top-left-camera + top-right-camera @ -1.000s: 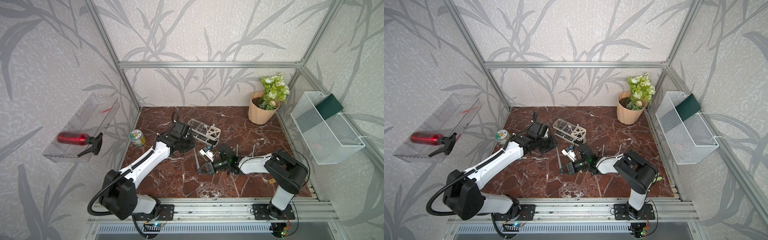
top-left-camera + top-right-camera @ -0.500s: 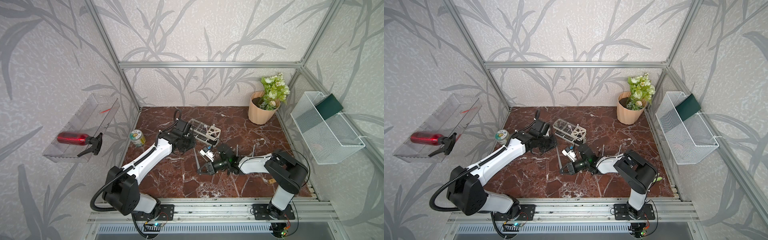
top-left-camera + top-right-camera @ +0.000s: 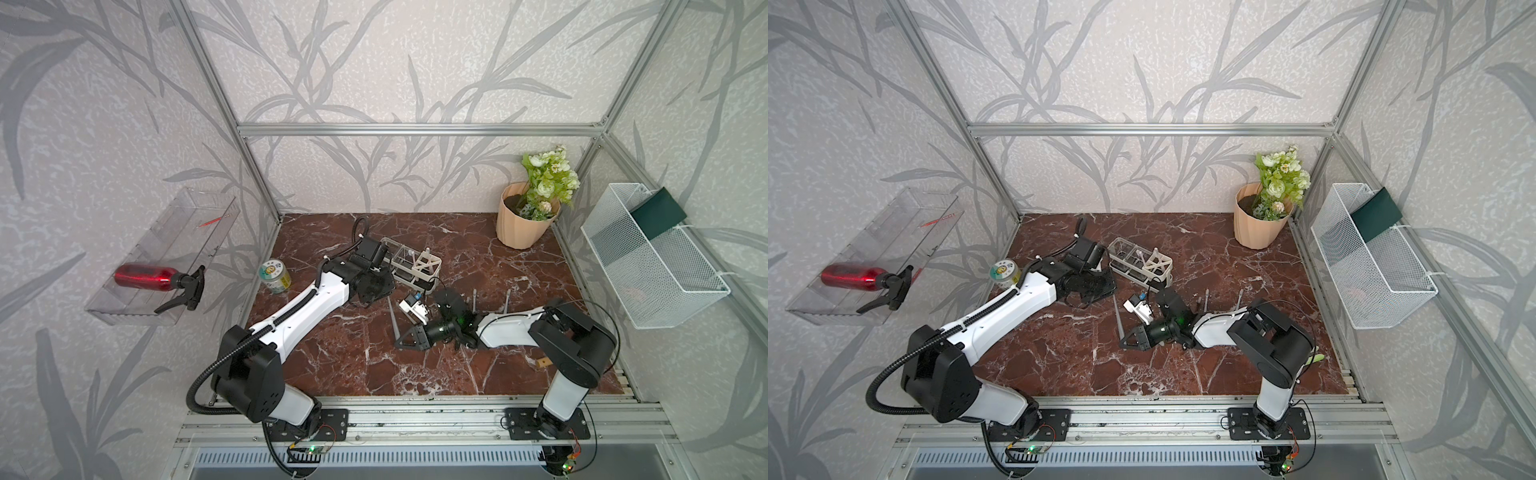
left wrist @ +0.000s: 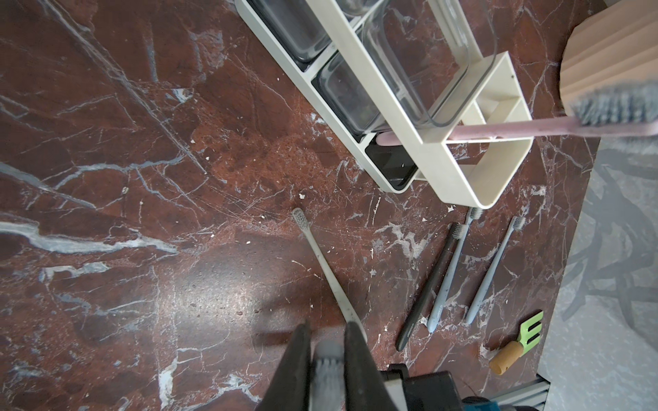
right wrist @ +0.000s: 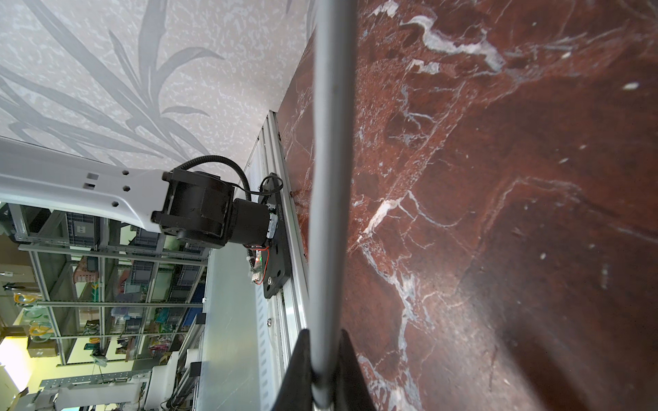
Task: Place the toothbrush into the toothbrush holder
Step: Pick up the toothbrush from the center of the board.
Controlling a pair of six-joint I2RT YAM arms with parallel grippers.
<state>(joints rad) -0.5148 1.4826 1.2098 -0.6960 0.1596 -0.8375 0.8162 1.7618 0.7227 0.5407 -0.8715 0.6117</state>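
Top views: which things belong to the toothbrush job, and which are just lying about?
Job: toothbrush holder; pink toothbrush in it; grey toothbrush in right hand; loose toothbrushes.
Lying about: flower pot; can; red spray bottle; mesh basket.

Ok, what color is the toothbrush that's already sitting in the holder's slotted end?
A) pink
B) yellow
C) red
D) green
A: the pink toothbrush leans through the slotted cream end of the toothbrush holder, with its bristles sticking out.
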